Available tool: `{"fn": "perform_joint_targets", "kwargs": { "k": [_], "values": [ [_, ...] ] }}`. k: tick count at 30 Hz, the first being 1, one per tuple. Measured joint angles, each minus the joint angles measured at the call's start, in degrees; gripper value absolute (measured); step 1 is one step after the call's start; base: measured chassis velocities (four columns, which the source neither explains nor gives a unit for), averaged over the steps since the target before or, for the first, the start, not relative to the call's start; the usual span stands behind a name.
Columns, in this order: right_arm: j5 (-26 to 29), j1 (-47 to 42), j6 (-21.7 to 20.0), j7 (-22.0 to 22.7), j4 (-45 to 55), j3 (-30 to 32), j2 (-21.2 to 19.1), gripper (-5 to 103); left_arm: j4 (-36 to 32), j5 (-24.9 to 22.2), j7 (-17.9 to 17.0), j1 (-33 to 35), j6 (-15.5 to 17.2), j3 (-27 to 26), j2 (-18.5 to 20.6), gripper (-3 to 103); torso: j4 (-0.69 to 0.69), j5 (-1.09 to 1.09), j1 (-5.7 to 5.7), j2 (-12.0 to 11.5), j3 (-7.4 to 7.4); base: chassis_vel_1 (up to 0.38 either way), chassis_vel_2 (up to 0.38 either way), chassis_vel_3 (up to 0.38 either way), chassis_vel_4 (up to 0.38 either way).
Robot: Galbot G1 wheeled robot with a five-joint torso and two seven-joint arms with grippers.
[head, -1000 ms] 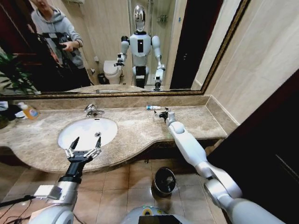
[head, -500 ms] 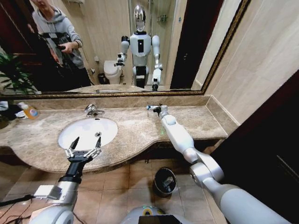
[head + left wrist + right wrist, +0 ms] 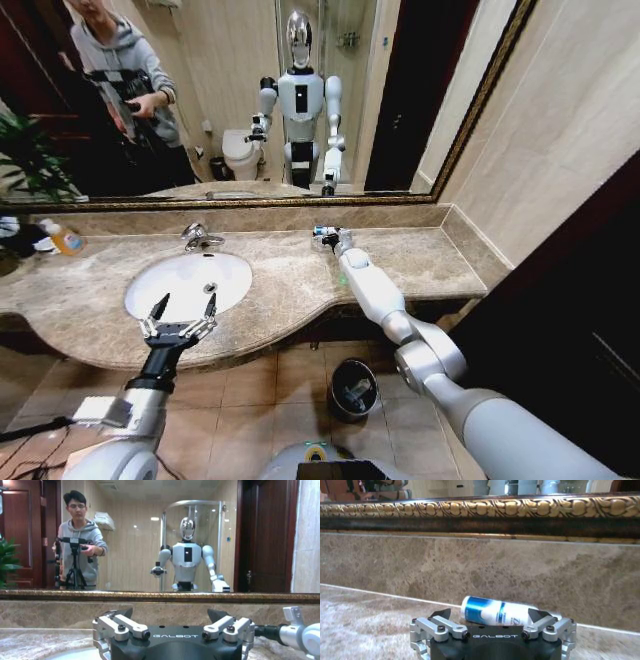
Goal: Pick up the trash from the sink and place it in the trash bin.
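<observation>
The right gripper [image 3: 490, 619], its fingers spread apart, is right at the blue-and-white tube [image 3: 496, 612] lying at the far counter wall, and a shallow closing could roll it away.

A blue-and-white tube [image 3: 497, 615] lies on its side on the beige counter [image 3: 290, 275] against the backsplash.
</observation>
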Motion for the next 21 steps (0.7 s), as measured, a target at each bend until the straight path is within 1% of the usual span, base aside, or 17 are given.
{"fn": "perform_joint_targets", "kwargs": {
  "k": [2,3,4,5,6,10,11,14,15,17,18,19,20,21],
  "values": [
    [0.5,-1.8,-1.1,0.1,3.1,-0.7,-1.3,100,0.0,0.0,0.0,0.0,0.0,0.0,0.0,100,0.00,0.04,0.01,0.0,0.02,0.000,0.000,0.000,0.000],
    [0.6,-2.8,-1.6,0.3,5.2,-0.9,-2.1,100,0.0,0.0,0.0,0.0,0.0,0.0,0.0,100,0.00,0.01,0.01,0.0,0.01,0.000,0.000,0.000,0.000],
    [0.6,-2.8,-1.6,0.3,5.2,-0.9,-2.1,100,0.0,0.0,0.0,0.0,0.0,0.0,0.0,100,0.00,0.01,0.01,0.0,0.01,0.000,0.000,0.000,0.000],
    [0.6,-4.3,-1.8,0.4,7.9,-1.2,-2.9,100,0.0,0.0,0.0,0.0,0.0,0.0,0.0,100,-0.01,-0.01,0.00,0.0,0.01,0.000,0.000,0.000,0.000],
    [0.3,-5.0,-1.8,0.5,9.5,-1.4,-3.3,100,0.0,0.0,0.0,0.0,0.0,0.0,0.0,100,-0.01,0.04,0.00,0.0,0.01,0.000,0.000,0.000,0.000],
    [-0.6,-4.6,-0.9,0.7,9.5,-1.5,-3.0,100,0.0,0.0,0.0,0.0,0.0,0.0,0.0,100,-0.02,0.00,-0.01,0.0,0.00,0.000,0.000,0.000,0.000],
    [-0.6,-4.0,-0.8,0.8,8.7,-1.5,-2.6,100,0.0,0.0,0.0,0.0,0.0,0.0,0.0,100,-0.02,0.00,-0.01,0.0,0.01,0.000,0.000,0.000,0.000],
    [0.1,-0.5,-0.6,0.9,3.9,-1.0,0.4,100,0.0,0.0,0.0,0.0,0.0,0.0,0.0,100,0.00,0.00,0.00,0.0,0.01,0.000,0.000,0.000,0.000],
    [0.1,-0.5,-0.6,0.9,3.9,-1.0,0.4,100,0.0,0.0,0.0,0.0,0.0,0.0,0.0,100,0.00,0.00,0.00,0.0,0.01,0.000,0.000,0.000,0.000],
    [0.2,2.3,-0.1,0.9,-0.1,-0.3,2.9,100,0.0,0.0,0.0,0.0,0.0,0.0,0.0,100,0.01,0.00,0.01,0.0,0.01,0.000,0.000,0.000,0.000],
    [0.2,2.3,-0.1,0.9,-0.1,-0.3,2.9,100,0.0,0.0,0.0,0.0,0.0,0.0,0.0,100,0.01,0.00,0.01,0.0,0.01,0.000,0.000,0.000,0.000],
    [0.2,3.3,0.0,0.9,-1.7,-0.2,3.8,100,0.0,0.0,0.0,0.0,0.0,0.0,0.0,100,0.01,-0.01,0.01,0.0,0.01,0.000,0.000,0.000,0.000],
    [0.2,4.6,0.2,0.8,-4.2,0.0,4.6,100,0.0,0.0,0.0,0.0,0.0,0.0,0.0,100,0.04,0.00,0.01,0.0,0.01,0.000,0.000,0.000,0.000],
    [0.2,4.6,0.2,0.8,-4.2,0.0,4.6,100,0.0,0.0,0.0,0.0,0.0,0.0,0.0,100,0.04,0.00,0.01,0.0,0.01,0.000,0.000,0.000,0.000]
  ]
}}
